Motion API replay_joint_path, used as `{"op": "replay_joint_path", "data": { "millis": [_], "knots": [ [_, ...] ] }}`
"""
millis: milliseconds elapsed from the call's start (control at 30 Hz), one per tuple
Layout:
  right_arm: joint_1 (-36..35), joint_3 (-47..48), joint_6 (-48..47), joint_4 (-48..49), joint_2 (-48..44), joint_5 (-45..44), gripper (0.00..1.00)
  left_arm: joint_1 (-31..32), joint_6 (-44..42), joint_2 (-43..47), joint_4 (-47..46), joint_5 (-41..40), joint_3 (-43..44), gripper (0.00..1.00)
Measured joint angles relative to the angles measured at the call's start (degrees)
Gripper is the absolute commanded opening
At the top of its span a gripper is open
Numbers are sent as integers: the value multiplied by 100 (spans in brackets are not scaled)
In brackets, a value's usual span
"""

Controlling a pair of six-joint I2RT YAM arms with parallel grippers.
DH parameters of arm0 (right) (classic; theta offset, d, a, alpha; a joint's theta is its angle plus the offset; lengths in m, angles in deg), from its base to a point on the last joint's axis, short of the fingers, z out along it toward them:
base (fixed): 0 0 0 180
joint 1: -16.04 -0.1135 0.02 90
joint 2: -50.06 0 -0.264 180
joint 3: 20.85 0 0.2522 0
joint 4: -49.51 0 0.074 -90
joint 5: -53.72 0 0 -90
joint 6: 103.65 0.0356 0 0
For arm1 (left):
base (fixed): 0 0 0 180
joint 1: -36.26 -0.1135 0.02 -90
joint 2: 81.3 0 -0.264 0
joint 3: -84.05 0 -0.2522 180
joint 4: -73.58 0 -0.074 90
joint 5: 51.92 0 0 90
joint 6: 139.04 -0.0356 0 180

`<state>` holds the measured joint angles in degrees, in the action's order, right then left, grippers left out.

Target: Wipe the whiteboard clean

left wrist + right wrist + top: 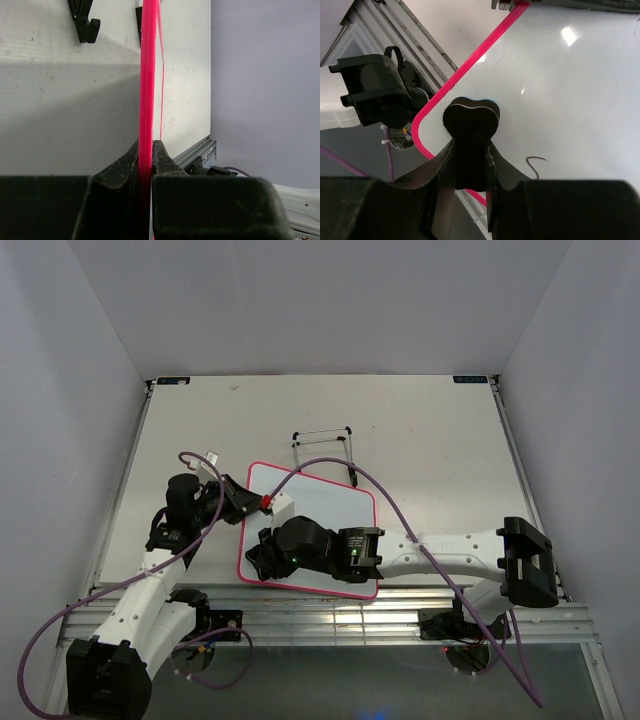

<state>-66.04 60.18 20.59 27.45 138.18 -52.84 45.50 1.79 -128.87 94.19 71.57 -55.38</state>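
The whiteboard (325, 510), white with a pink-red frame, lies mid-table, its left edge raised. My left gripper (250, 504) is shut on that left frame edge; in the left wrist view the frame (148, 75) runs edge-on between my fingers. My right gripper (262, 558) is over the board's near-left corner, shut on the black bone-shaped eraser (470, 137), whose rounded end rests on the white surface (560, 90). A short black pen stroke (535, 164) shows on the board just right of my right fingers. The rest of the visible surface is blank.
A thin wire easel stand (325, 445) lies just behind the board; its black feet (85, 25) show in the left wrist view. The aluminium rail (330, 620) runs along the table's near edge. White walls enclose the table on three sides.
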Motion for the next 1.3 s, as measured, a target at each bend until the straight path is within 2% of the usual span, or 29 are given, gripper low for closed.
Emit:
{"op": "replay_joint_path", "data": {
  "millis": [567,833,1000,1100,1300],
  "knots": [
    [358,-1808,621,769,-1056,-391,8,7,9,-44,4,-9,0,0],
    [848,-3595,1211,826,-2479,-490,8,7,48,-42,83,-42,0,0],
    [1145,-4586,1510,479,-3565,-470,8,17,68,-35,87,-68,0,0],
    [1255,-4800,1563,214,-3952,-437,8,28,70,-20,87,-76,0,0],
    [1270,-4535,1429,-455,-4006,-402,8,31,63,50,85,-98,0,0]
  ]
}}
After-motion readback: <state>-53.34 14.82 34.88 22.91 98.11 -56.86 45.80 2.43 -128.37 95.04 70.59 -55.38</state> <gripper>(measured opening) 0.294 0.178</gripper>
